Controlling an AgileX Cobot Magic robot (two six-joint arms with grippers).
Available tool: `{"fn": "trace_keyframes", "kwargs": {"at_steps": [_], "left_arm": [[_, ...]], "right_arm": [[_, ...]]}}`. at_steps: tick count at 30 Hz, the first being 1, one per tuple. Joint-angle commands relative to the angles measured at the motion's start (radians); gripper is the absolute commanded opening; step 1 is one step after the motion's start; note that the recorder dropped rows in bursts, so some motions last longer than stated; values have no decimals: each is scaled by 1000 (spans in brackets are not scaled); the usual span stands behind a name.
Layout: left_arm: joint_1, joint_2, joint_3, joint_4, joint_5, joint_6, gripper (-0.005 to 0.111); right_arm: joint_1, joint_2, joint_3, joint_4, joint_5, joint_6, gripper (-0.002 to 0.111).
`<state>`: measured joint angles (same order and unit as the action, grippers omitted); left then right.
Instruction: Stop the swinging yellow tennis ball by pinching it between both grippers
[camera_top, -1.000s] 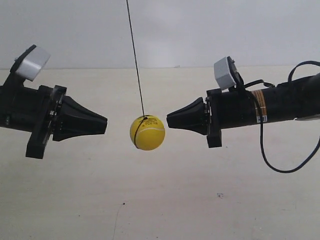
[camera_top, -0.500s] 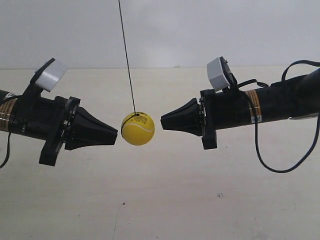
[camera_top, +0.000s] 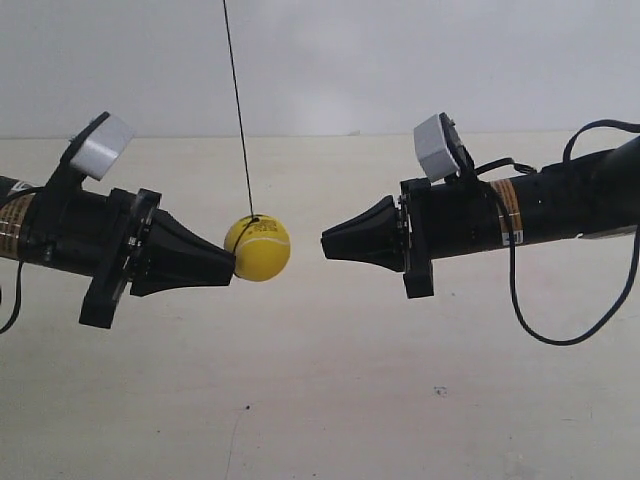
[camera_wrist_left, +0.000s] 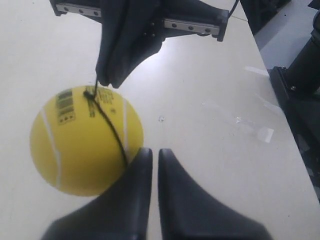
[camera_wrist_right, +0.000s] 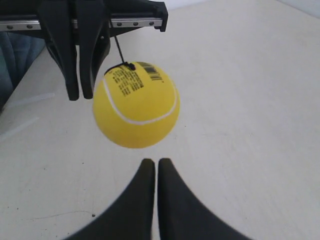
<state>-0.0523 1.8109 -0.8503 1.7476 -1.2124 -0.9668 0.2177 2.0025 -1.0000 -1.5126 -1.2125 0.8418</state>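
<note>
The yellow tennis ball (camera_top: 257, 249) hangs on a thin dark string (camera_top: 238, 110) over the pale table. My left gripper (camera_top: 230, 268), on the arm at the exterior view's left, is shut, and its cone tip touches the ball's side. In the left wrist view the ball (camera_wrist_left: 85, 142) rests against one finger of that gripper (camera_wrist_left: 155, 152), off to one side of the tip. My right gripper (camera_top: 327, 242) is also shut and stands a short gap away from the ball. In the right wrist view the ball (camera_wrist_right: 136, 105) floats just beyond that gripper's tips (camera_wrist_right: 154, 162), barcode uppermost.
A black cable (camera_top: 560, 335) loops down from the arm at the exterior view's right. The table edge and dark equipment (camera_wrist_left: 300, 100) lie beyond it in the left wrist view. A small dark speck (camera_top: 437, 390) marks the tabletop.
The ball has swung toward the left gripper and now touches its tip. The left arm moved inward a second ago and has since held; the right arm has barely moved.
</note>
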Motion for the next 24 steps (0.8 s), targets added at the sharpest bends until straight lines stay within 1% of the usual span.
{"fn": "trace_keyframes", "kwargs": {"at_steps": [1, 6, 24], "left_arm": [[-16, 4, -8, -3, -9, 9, 5], [-38, 4, -11, -3, -9, 18, 5], [-38, 4, -11, -3, -9, 18, 5]], "right_arm": [[1, 0, -6, 3, -9, 0, 0], [1, 0, -6, 12, -9, -4, 0], [1, 0, -19, 17, -9, -7, 0]]}}
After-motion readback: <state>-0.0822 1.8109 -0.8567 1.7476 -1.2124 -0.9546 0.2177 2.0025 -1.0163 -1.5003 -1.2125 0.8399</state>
